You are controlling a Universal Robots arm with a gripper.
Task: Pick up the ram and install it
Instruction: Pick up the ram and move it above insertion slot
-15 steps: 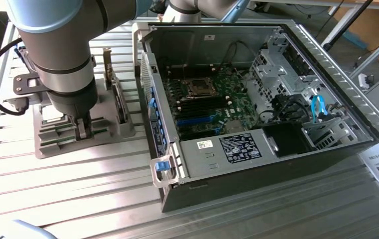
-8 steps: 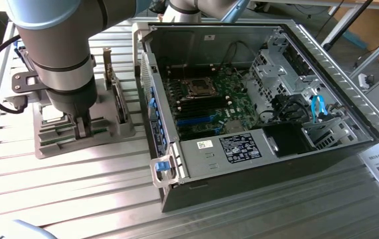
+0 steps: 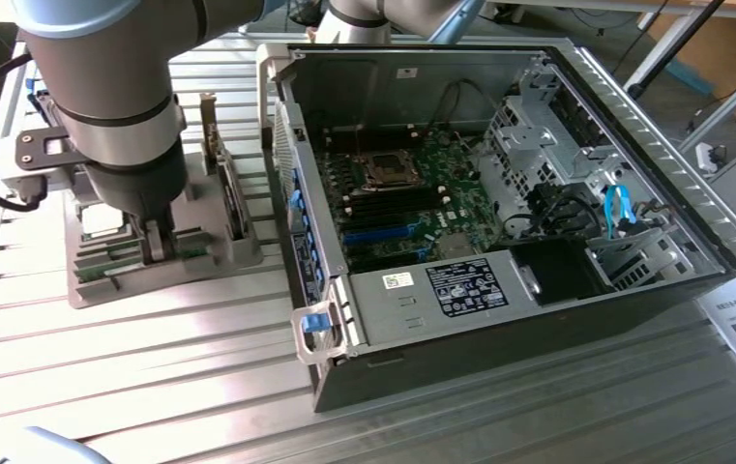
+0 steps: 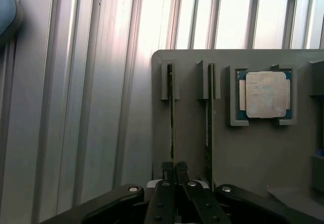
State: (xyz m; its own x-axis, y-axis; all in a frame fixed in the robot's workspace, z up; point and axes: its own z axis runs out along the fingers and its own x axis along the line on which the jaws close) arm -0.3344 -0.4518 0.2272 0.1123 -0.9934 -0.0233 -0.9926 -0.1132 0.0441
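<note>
On the slatted metal table (image 3: 148, 329), the gripper (image 4: 175, 169) pinches the ram (image 4: 171, 112), standing on edge in the grey holder (image 4: 192, 133) beside its twin (image 4: 209, 117); a straight, upright lift should keep the thin board from binding.

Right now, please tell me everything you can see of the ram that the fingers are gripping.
The ram shows edge-on as a long, thin, dark strip with a hint of green. It stands on edge in a slot of the grey holder. The gripper has its fingers shut near the middle of the ram, one on each face; the far end sits between two grey posts. A second stick stands in the neighbouring slot, not touching it.
</note>
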